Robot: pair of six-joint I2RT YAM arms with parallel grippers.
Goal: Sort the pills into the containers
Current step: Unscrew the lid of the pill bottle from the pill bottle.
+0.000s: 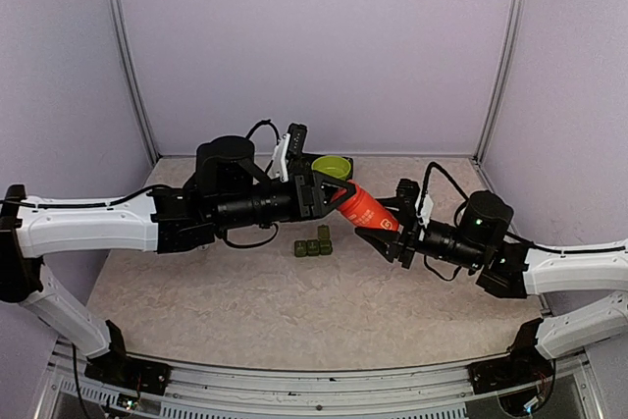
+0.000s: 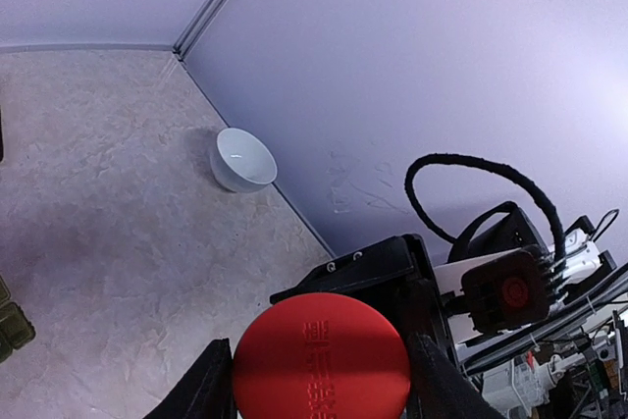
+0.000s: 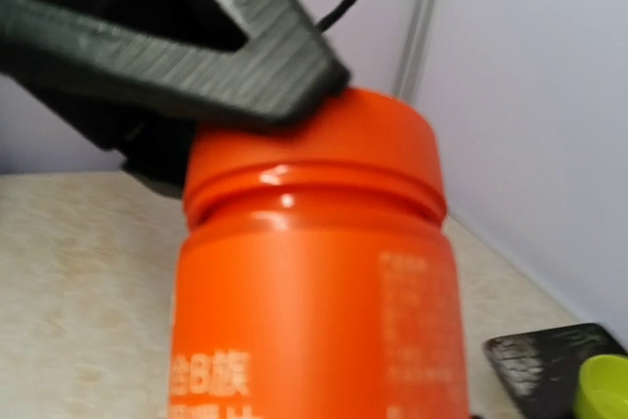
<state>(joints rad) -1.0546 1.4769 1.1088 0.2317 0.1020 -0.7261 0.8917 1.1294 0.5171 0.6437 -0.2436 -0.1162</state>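
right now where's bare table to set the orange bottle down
Bare: near half of the table, between the containers and its front edge. Crowded: back middle, left gripper and right gripper on the orange bottle by the green bowl.

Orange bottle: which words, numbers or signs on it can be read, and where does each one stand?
On the orange bottle, lower left of the label: white print, "B" followed by one Chinese character; blurred and cut off by the picture's edge.
Same label, right side: small white lines, too blurred to read.
On the cap, top face: raised characters in rows, too faint to read.
On the side, near the right gripper: a white logo with a G-like mark.
Nothing else on it is readable.
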